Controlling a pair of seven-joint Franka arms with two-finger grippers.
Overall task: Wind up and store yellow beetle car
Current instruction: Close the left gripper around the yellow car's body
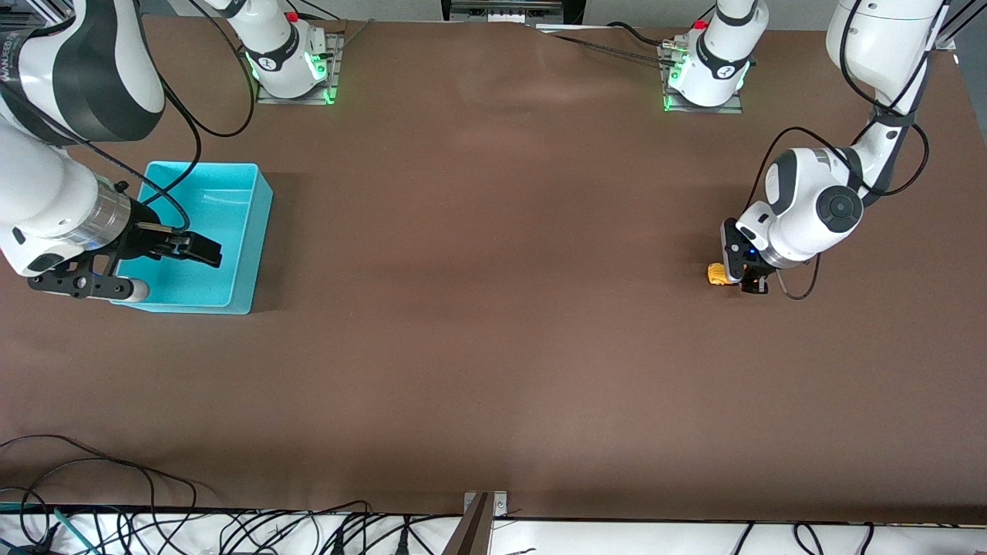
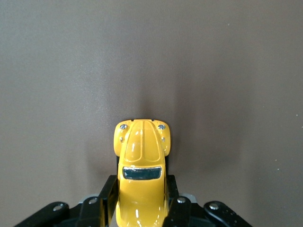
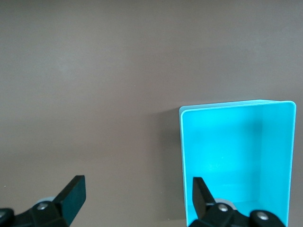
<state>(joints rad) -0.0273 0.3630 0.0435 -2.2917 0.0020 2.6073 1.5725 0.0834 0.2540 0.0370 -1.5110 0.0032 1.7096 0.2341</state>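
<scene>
The yellow beetle car (image 1: 717,274) is on the brown table at the left arm's end. Its rounded hood and dark windscreen (image 2: 141,161) point away from the wrist. My left gripper (image 1: 742,279) is down at the table and shut on the car, with a black finger (image 2: 108,191) pressed against each side of its body. My right gripper (image 1: 202,250) hangs open over a teal bin (image 1: 259,231) with nothing between its fingers (image 3: 74,194).
The teal bin (image 3: 236,156), at the right arm's end of the table, has nothing in it. Cables lie along the table edge nearest the front camera (image 1: 154,501). The arm bases stand at the edge farthest from that camera.
</scene>
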